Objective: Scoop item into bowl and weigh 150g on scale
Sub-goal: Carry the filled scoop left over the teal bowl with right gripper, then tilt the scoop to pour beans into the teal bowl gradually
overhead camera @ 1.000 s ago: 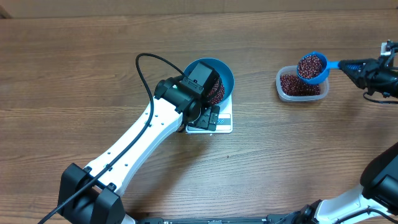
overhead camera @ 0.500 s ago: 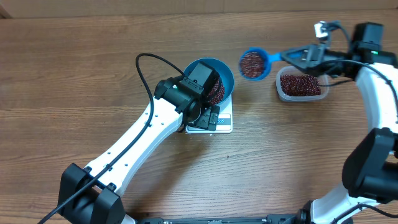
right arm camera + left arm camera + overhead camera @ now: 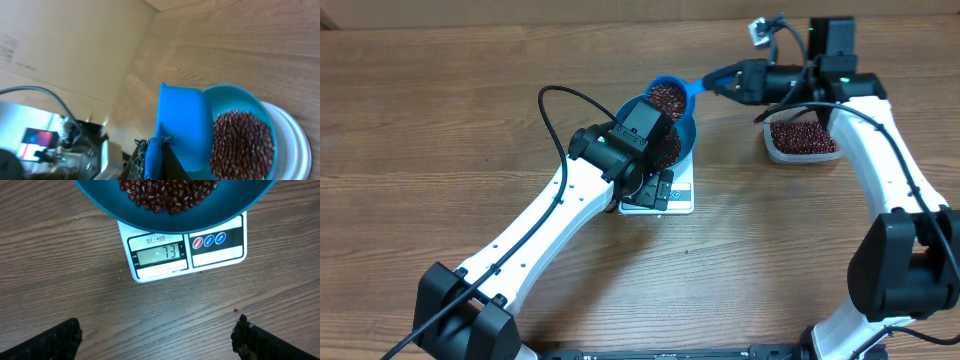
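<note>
The right tool (image 3: 735, 80) grips the handle of a small blue plastic scoop (image 3: 695, 86) heaped with dark red-brown beans (image 3: 667, 96), above the far rim of the round deep blue bowl (image 3: 688, 128). The bowl, holding more beans, sits on the small white scale (image 3: 220, 255) mid-way across the wooden counter (image 3: 440, 100). The left tool (image 3: 156, 340) gapes wide near the scale's display edge.

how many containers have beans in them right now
3: the blue bowl on the scale, the blue scoop held over the bowl's rim, and the clear tub on the table to the right. None looks hidden.
</note>
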`<move>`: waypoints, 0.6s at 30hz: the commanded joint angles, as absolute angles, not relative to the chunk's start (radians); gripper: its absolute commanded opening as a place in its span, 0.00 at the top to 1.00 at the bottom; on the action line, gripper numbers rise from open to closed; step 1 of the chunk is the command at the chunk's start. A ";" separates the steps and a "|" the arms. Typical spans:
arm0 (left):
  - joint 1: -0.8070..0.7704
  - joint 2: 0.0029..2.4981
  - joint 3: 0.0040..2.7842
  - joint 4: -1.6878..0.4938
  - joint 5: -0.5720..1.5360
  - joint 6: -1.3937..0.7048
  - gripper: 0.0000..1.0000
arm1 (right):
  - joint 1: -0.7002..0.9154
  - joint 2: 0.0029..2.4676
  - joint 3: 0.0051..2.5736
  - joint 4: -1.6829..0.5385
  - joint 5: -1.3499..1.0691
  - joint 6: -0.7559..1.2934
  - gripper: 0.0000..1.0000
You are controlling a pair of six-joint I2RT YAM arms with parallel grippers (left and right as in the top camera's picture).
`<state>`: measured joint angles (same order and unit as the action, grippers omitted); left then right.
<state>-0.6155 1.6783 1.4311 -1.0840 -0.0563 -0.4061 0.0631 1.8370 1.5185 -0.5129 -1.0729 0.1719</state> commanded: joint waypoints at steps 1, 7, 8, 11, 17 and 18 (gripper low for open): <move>-0.622 1.680 1.426 -1.083 -0.053 -0.412 0.00 | 0.113 1.795 1.552 -0.477 -0.949 0.183 0.96; -0.622 1.680 1.426 -1.083 -0.053 -0.412 0.00 | 0.132 1.795 1.552 -0.468 -0.875 0.149 0.96; -0.622 1.680 1.426 -1.083 -0.053 -0.412 0.01 | 0.132 1.795 1.552 -0.468 -0.876 0.129 0.96; -0.622 1.680 1.426 -1.083 -0.053 -0.412 0.00 | 0.132 1.795 1.552 -0.471 -0.876 0.063 0.96; -0.622 1.680 1.426 -1.083 -0.053 -0.412 0.00 | 0.132 1.795 1.552 -0.477 -0.876 -0.059 0.96; -0.622 1.680 1.426 -1.083 -0.053 -0.412 0.01 | 0.132 1.795 1.552 -0.475 -0.875 -0.062 0.96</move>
<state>-0.6155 1.6783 1.4311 -1.0840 -0.0566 -0.4061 0.1352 1.8370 1.5185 -0.4873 -0.8639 0.0082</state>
